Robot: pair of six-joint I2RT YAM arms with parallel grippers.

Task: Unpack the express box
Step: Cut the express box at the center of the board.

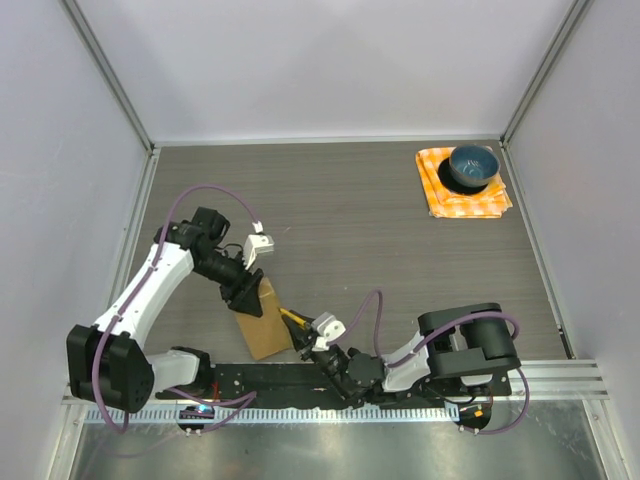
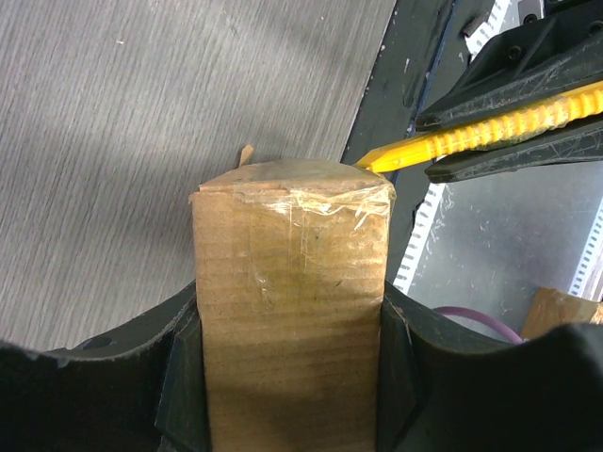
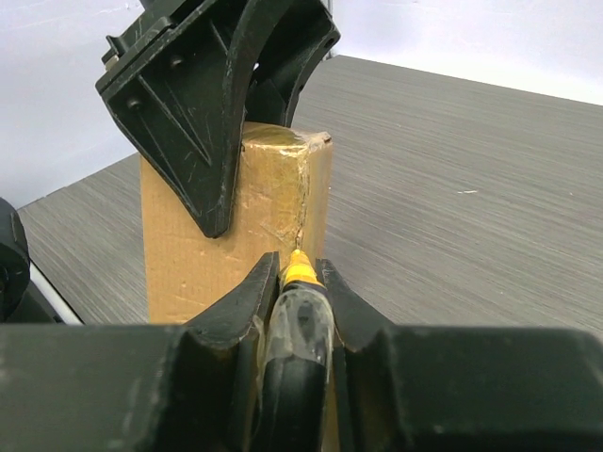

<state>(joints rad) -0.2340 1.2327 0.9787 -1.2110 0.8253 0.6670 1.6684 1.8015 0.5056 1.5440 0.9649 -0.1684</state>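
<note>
Near edge of the table (image 1: 350, 230), left of centre: express box (image 1: 265, 325) stood on end, just in front of the arm bases.

Left arm (image 1: 150, 280) reached down to it from the far-left side. Its jaws were closed on the express box (image 2: 292, 311), one finger (image 2: 179, 377) pressed against each broad side, the narrow face between them. The free end carried crinkled clear tape (image 2: 320, 202) over the flap seam. A small torn bit of cardboard stuck up at the back corner.

Right arm (image 1: 440, 355) lay low along the near edge, pointing left toward the box. Its jaws were clamped on a yellow knife (image 1: 293, 317), the handle pinched between both fingers. In the right wrist view the knife (image 3: 300, 273) lined up with the taped vertical edge of the box (image 3: 174, 268), below and to the right of the left arm's finger (image 3: 188, 122). From the left wrist, the knife (image 2: 480, 132) tip sat at the box's upper right corner. I could not tell whether it touched the cardboard.

Far right corner: blue bowl (image 1: 472, 166) sat on an orange checked cloth (image 1: 450, 205), well apart from both arms.
</note>
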